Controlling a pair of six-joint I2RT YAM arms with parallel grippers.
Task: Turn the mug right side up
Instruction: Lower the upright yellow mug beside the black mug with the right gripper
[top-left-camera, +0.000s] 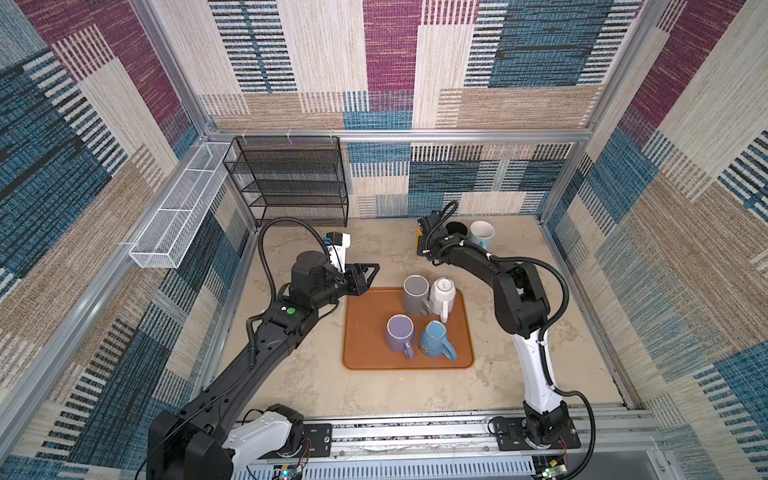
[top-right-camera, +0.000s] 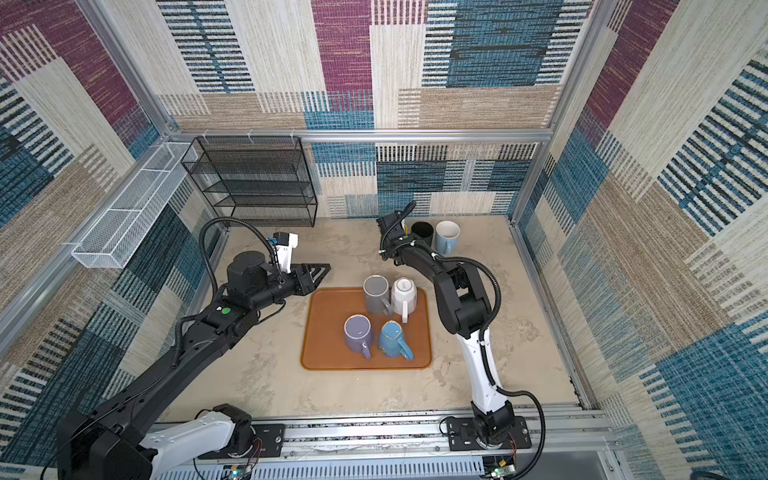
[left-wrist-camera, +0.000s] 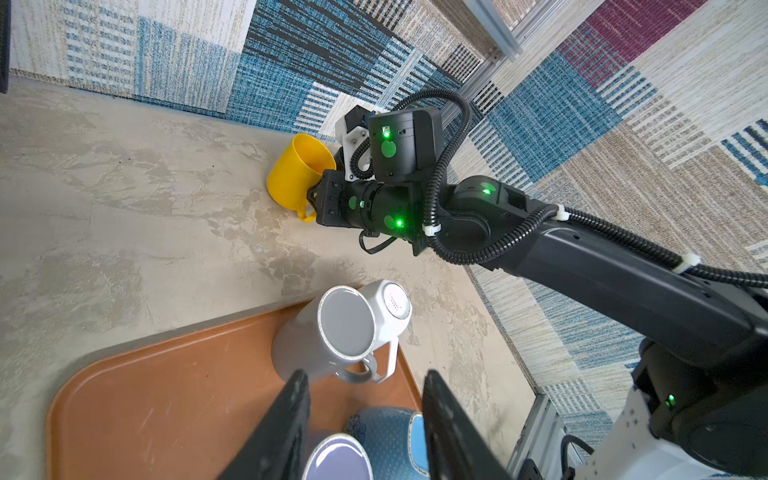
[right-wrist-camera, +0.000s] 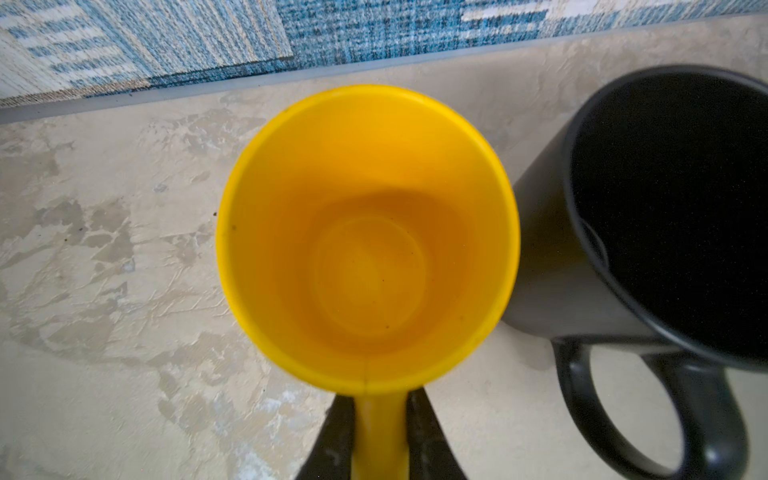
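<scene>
A yellow mug (right-wrist-camera: 368, 232) stands mouth up near the back wall, and I look straight down into it in the right wrist view. My right gripper (right-wrist-camera: 380, 399) is shut on its handle, one finger on each side. The left wrist view shows the yellow mug (left-wrist-camera: 297, 170) with its base down at the table, and the right gripper (left-wrist-camera: 316, 195) at its handle. In both top views the wrist hides most of the mug. My left gripper (top-left-camera: 372, 270) (top-right-camera: 324, 270) hangs open and empty over the tray's far left corner.
An orange tray (top-left-camera: 361, 345) holds upside-down mugs: grey (top-left-camera: 415, 293), white (top-left-camera: 442, 293), purple (top-left-camera: 400, 330) and blue (top-left-camera: 432, 338). A black mug (right-wrist-camera: 665, 208) and a pale blue mug (top-left-camera: 482, 235) stand upright beside the yellow one. A black wire shelf (top-left-camera: 291, 178) stands back left.
</scene>
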